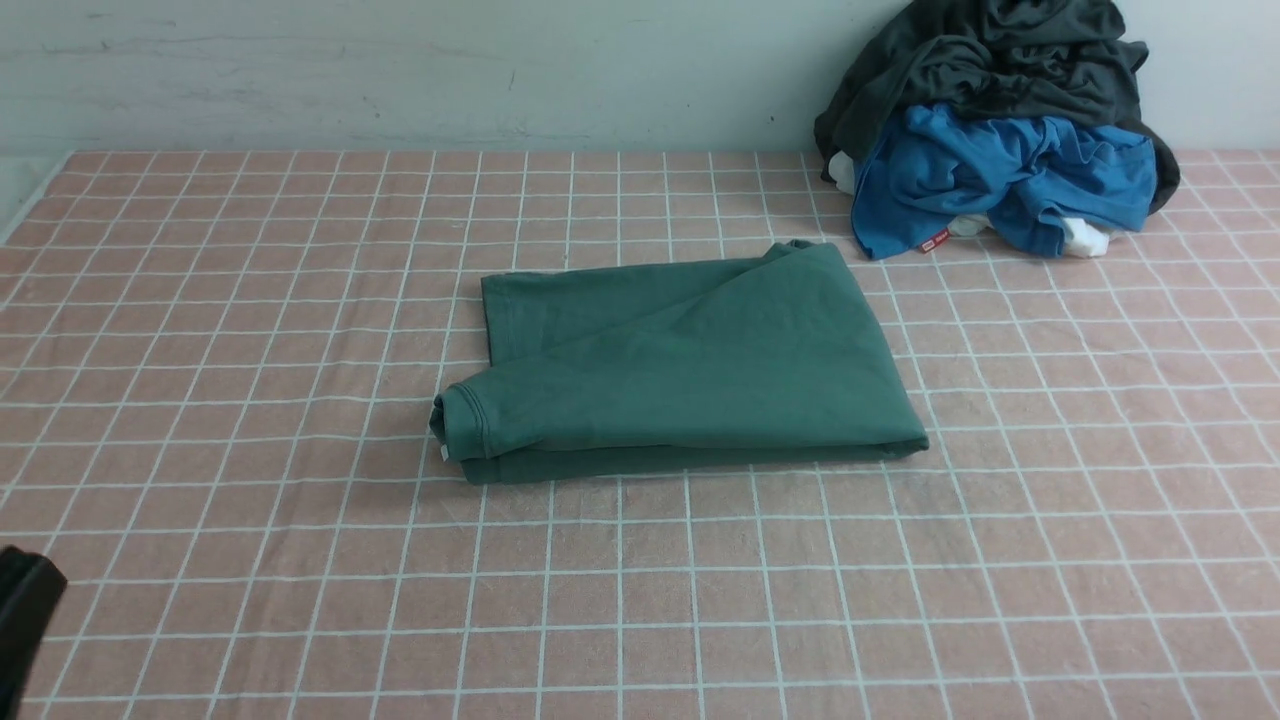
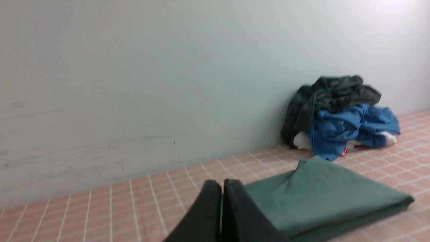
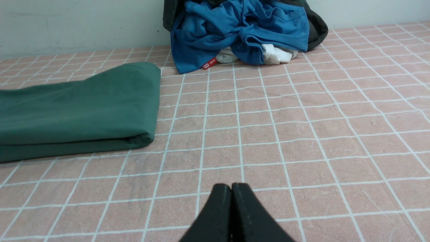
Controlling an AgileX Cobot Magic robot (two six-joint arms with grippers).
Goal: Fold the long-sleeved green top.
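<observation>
- green long-sleeved top (image 1: 690, 365): folded into a flat, roughly rectangular stack, mid-counter, slightly right of centre. Matte cotton knit, soft creases running diagonally across the upper layer.
- Ribbed cuff (image 1: 462, 422) sticks out at the near-left corner of the stack, rolled rim, stitched seam visible. Small white tag edge just below it.
- Right edge of the top is a rounded fold, several layers thick, seen clearly from the right wrist view (image 3: 77, 107).
- counter (image 1: 300, 560): covered in pink terry-like cloth with a white grid of thin lines, slightly fuzzy texture.
- Far right corner against the wall: crumpled heap, well apart from the top's near edge but close to its far right corner. dark grey-black garment (image 1: 990, 70) on top, bright blue garment (image 1: 1010, 175) below it with a small red label, bits of white fabric (image 1: 1085, 237) poking out underneath.
- wall (image 1: 400, 70): pale, smooth, faint scuff marks.
- left tool (image 2: 222, 183): black fingers pressed together, closed, nothing gripped, held near the top's left side.
- right tool (image 3: 231, 186): black fingers pressed together, closed, empty, over bare counter to the right of the top.
- Neither tool touches the garment.
</observation>
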